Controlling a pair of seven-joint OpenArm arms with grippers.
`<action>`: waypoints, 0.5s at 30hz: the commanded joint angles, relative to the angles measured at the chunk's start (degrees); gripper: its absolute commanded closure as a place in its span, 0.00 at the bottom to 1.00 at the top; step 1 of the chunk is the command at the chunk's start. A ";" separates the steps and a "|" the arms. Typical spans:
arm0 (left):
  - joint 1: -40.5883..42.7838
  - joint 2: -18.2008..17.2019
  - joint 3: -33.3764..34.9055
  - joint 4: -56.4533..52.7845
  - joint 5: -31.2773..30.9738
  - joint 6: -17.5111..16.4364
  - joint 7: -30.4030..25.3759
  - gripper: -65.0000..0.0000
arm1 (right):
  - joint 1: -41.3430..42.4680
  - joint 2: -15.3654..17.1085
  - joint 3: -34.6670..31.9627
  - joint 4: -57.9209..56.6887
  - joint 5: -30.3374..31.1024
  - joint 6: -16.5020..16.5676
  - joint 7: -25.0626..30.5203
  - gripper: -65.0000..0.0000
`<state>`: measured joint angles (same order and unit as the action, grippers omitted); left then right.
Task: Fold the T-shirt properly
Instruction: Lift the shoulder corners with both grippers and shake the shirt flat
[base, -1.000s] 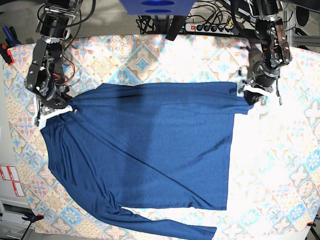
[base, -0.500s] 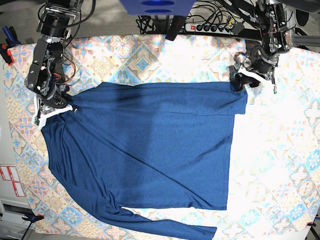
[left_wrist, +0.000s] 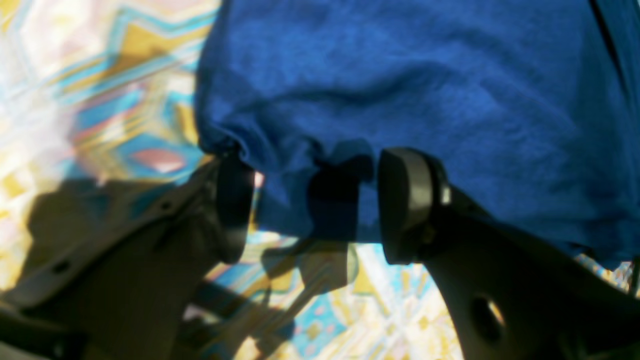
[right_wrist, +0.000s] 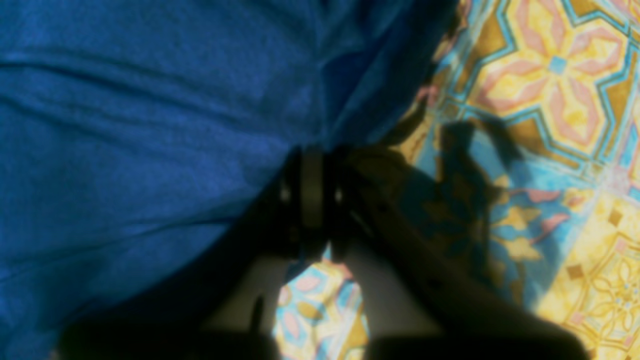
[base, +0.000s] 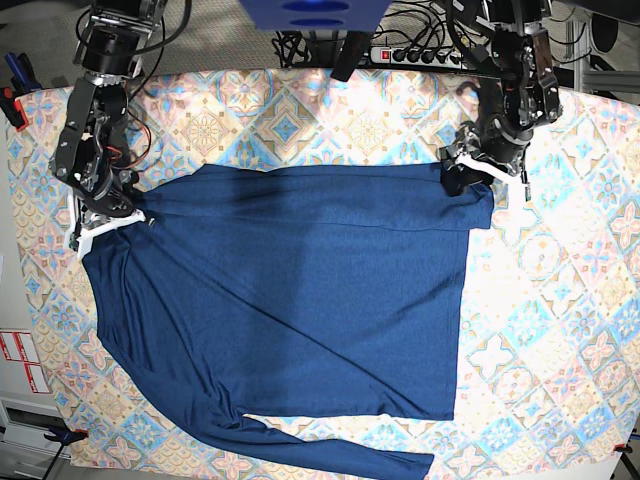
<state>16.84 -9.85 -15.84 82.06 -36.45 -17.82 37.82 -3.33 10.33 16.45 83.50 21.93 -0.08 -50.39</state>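
The dark blue T-shirt (base: 300, 290) lies spread flat on the patterned tablecloth (base: 560, 330), one long sleeve (base: 340, 458) trailing along the front edge. My left gripper (base: 468, 172) hovers open at the shirt's far right corner. In the left wrist view its fingers (left_wrist: 407, 205) stand wide apart around the hem of the T-shirt (left_wrist: 425, 75), with the left gripper (left_wrist: 320, 205) not clamping the fabric. My right gripper (base: 100, 222) sits at the shirt's far left corner. In the right wrist view the right gripper (right_wrist: 310, 200) is shut on a pinch of the T-shirt (right_wrist: 125, 125).
A power strip (base: 420, 55) and cables lie beyond the far table edge, beside a blue block (base: 315, 12). Red-and-white labels (base: 20, 360) sit off the left side. Bare tablecloth stretches to the right of the shirt.
My left gripper has opened and let go of the shirt's right corner, then shifted left and back along the top edge. The corner now lies flatter. The right arm has held still.
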 joint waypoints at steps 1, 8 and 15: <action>-0.09 0.66 0.23 0.44 0.01 -0.07 0.55 0.42 | 0.65 0.62 0.21 1.11 0.44 0.30 0.94 1.00; -1.06 2.51 0.32 0.44 0.27 -0.15 0.73 0.60 | 0.48 0.62 0.21 1.20 0.44 0.30 0.94 1.00; -0.62 2.15 0.32 0.97 -0.26 -0.33 0.81 1.00 | 0.48 0.62 0.21 1.20 0.44 0.30 0.94 1.00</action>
<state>16.23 -7.31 -15.44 81.78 -36.01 -17.82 39.27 -3.66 10.28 16.45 83.53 21.96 -0.08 -50.41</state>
